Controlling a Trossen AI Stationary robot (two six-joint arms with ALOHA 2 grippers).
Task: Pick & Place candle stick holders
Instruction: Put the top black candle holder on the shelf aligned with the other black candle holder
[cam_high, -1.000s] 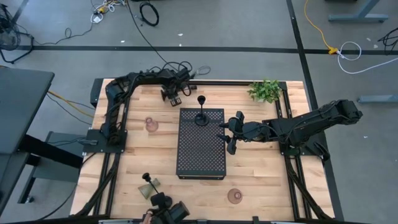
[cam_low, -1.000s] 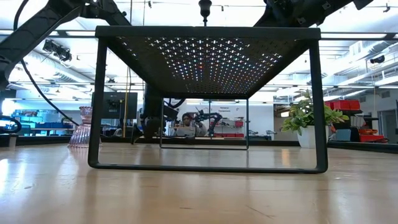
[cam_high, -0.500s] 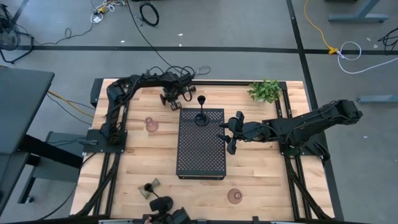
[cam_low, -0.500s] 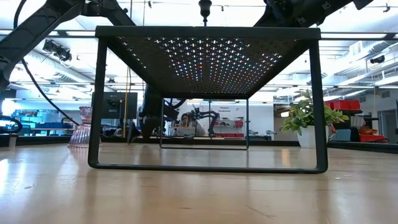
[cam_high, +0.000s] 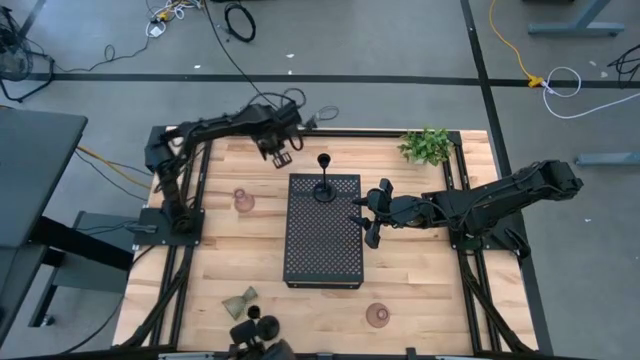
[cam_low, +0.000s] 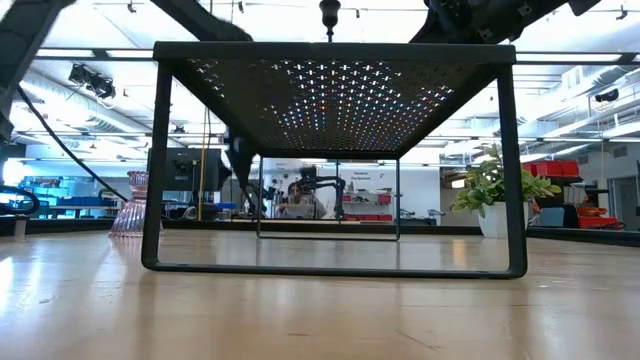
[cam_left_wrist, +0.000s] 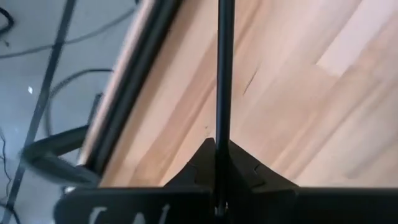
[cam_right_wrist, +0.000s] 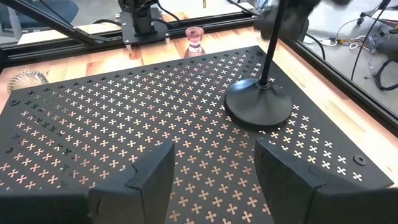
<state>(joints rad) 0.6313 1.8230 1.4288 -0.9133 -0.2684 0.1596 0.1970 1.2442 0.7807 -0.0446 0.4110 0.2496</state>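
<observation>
High view showed the left gripper (cam_high: 279, 152) near the table's (cam_high: 420, 290) far edge, fingers clamped on a slim black candle holder (cam_left_wrist: 222, 81). The right gripper (cam_high: 368, 213), fingers apart, faced another black holder (cam_high: 324, 180) standing on the perforated tray (cam_high: 322, 250) just beyond them.

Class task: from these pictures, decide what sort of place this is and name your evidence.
Probably a robotics lab: two dark robot arms bolted to a wooden workbench, loose cables on the grey floor, and shelving in the open room beyond.
</observation>
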